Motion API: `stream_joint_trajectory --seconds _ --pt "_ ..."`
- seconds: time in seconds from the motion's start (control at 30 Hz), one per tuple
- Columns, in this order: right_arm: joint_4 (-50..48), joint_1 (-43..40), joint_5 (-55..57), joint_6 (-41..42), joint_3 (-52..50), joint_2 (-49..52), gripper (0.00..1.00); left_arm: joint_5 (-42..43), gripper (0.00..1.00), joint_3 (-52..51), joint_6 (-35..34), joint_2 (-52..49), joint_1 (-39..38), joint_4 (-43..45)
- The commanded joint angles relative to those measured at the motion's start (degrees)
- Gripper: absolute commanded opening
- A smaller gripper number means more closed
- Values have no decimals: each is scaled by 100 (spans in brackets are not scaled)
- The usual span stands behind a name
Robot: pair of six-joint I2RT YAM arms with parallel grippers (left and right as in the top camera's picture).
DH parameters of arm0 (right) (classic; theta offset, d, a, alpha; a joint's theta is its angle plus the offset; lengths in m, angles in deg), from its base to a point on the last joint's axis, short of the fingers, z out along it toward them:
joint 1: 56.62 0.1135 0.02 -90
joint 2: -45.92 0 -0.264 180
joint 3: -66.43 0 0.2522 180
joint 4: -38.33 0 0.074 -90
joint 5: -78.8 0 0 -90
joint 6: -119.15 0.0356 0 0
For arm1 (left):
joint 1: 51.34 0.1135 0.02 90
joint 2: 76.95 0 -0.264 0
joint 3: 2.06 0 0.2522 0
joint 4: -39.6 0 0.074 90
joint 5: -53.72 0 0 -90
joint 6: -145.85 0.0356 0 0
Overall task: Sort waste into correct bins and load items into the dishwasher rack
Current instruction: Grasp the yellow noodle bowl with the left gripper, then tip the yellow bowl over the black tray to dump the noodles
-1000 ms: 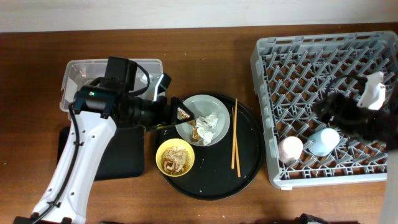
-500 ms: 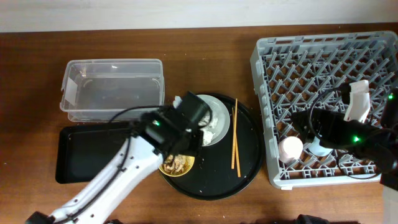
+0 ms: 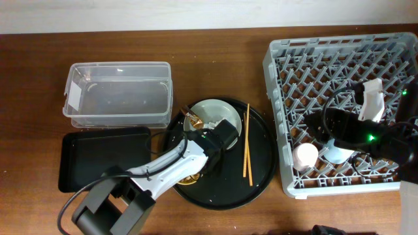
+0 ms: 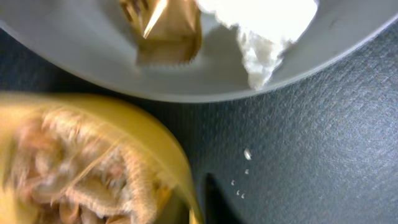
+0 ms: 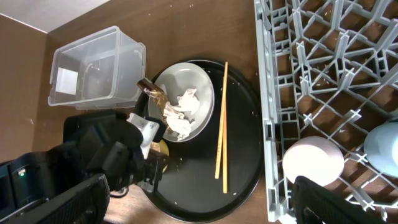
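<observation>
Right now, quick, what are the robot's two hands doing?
Left gripper: jaws closing on the rim of the small yellow bowl.
Right gripper: jaws open, holding nothing.

Soft, even light is falling on the wooden surface (image 3: 215, 46), leaving only faint shadows. In the left wrist view the yellow bowl (image 4: 93, 168) is smearing into blur and the white tissue (image 4: 261, 25) is glaring. The right wrist view is looking sharp.
</observation>
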Motion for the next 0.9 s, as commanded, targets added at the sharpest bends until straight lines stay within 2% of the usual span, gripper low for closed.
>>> stream_joint_trajectory --seconds 0.0,0.1,0.13,0.27,0.37,0.47,0.63,0.7,0.77,0.87 --pt "0 42 -90 -66 33 4 93 160 1 306 70 -17 -52 -446" --pt "2 42 -90 -66 33 4 93 201 0 999 74 396 131 -1300" --pt "2 42 -90 -66 33 4 93 278 0 1019 140 553 247 -1344" --pt "9 42 -90 -66 33 4 93 1740 0 1019 1119 1438 1906 -1506" --pt "9 42 -90 -66 33 4 93 3709 0 935 2400 1541 3687 -1650" --pt "7 42 -90 -66 33 4 93 5545 0 315 3654 1541 5261 -1644" --pt "4 42 -90 -66 33 7 93 8017 0 -1097 5475 1314 7093 -1193" --pt "4 42 -90 -66 33 4 93 8789 0 -1436 5746 1220 7429 -1121" --pt "4 42 -90 -66 33 7 93 9576 0 -1602 5676 1202 7707 -927" --pt "4 42 -90 -66 33 7 93 9576 0 -1602 5556 1202 7820 -979"
